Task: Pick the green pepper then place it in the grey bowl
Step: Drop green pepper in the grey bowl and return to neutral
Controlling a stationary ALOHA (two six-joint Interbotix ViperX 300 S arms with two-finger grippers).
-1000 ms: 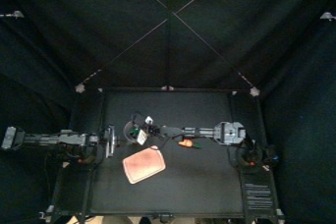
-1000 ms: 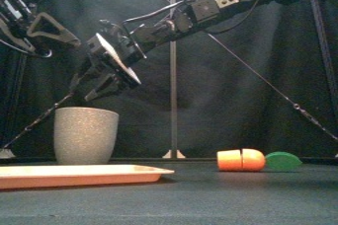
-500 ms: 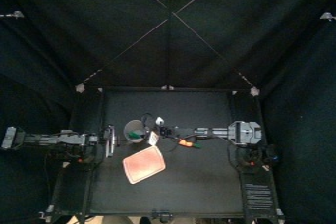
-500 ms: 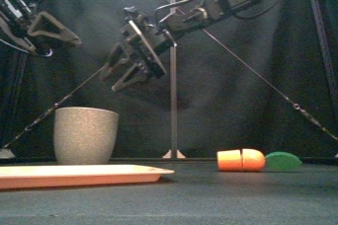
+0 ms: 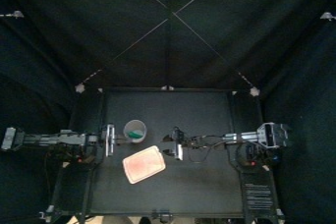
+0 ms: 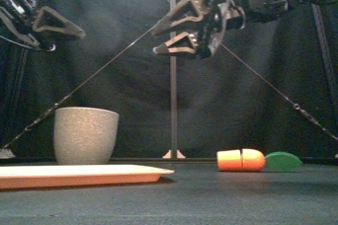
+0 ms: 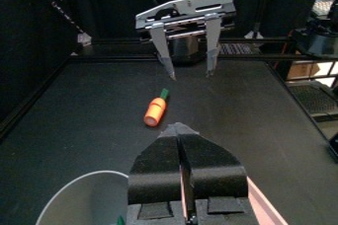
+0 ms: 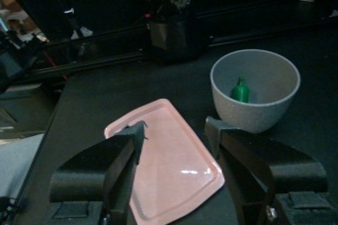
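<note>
Bench [image 5: 210, 184]: carrying everything; the things are gathering on its 9 o'clock half, within reach of both arms
Pink tray [image 5: 144, 165]: lying flat at about 8 o'clock from the bench centre, bare on top, and seemingly playing no part in this task
Grey bowl [image 6: 86, 135]: standing upright at about 10 o'clock from the bench centre, just behind the tray, mouth up so that a dropped thing is staying inside
Right tool [image 7: 191, 71]: hanging well above the bench near its middle, at about 3 o'clock of the bowl, jaws spread and gripping nothing; I am judging this as a release posture, clear of the rim
Left tool [image 7: 183, 130]: resting at the 9 o'clock edge, its jaws pressed together and empty, keeping out of the working arm's path
Carrot [image 7: 157, 109]: lying on its side on the bench at 3 o'clock of the bowl, green end pointing away from it, untouched
Green pepper [image 8: 240, 90]: sitting down inside the bowl against its inner wall, so the placing is looking done
</note>
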